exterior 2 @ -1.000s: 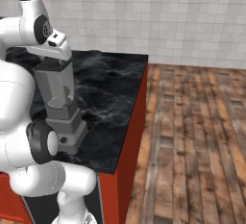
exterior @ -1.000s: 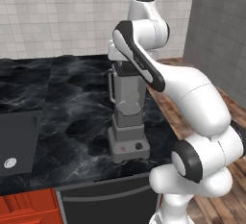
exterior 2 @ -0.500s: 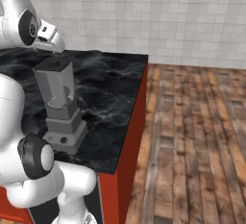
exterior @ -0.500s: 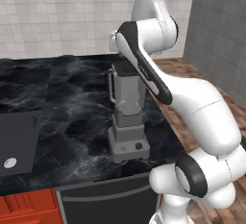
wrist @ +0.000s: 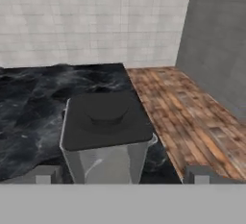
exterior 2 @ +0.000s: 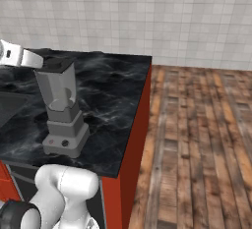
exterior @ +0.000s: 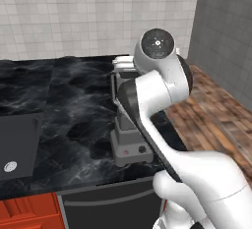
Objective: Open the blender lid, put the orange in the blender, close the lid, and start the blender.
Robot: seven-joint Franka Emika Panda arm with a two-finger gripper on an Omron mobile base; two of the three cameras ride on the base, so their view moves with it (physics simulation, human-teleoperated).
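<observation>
The blender stands near the counter's front right corner, its grey stepped base showing a red button and a black knob. Its dark square lid lies flat on the jar's rim. My gripper is open, and its two fingertips stand wide apart, level with the upper jar and just short of it. In the right base view my white hand comes in from the left edge beside the lid. My own arm hides most of the jar in the left base view. The orange is out of view.
The black marble counter runs left to a dark sink. Its right edge drops along a red cabinet side to a wooden floor. A tiled wall stands behind, and a grey wall lies to the right.
My hand has drawn back from over the jar's top toward the robot's side, while the elbow swung down and closer to the left camera. The lid has stayed on the jar.
</observation>
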